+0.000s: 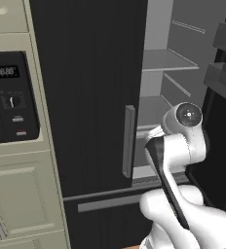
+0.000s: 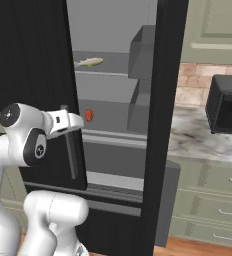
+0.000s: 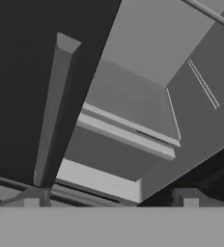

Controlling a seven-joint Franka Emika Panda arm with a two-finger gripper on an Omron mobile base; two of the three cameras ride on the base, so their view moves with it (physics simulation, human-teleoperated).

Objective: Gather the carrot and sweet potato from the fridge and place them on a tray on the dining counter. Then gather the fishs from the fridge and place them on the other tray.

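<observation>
A: Hand view shows the gripper (image 3: 109, 198) with jaws released, wide apart, nothing between them. Fridge (image 1: 90, 97) has its right door open and left door shut. The left door handle (image 3: 53, 111) is well ahead of the left fingertip (image 3: 34, 198), with a clear gap, I think.

B: So the risk is the handle?

A: Yes. If the arm goes fwd now, that tip can hit the handle or the door edge, bc the opening is more to the right of the jaws. It needs to shift right first.

B: Where are the veg?

A: Right base view: a small reddish-orange thing (image 2: 89, 115) on a middle shelf, ahead of the jaws and a bit right. Prob the sweet potato, but too small to be sure. The pale fish (image 2: 89, 62) is one shelf above it. Carrot I cannot find.

B: Other danger?

A: Taking the wrong item. Also the thing is small and round, so it can roll away if the jaws close off-centre.
</observation>
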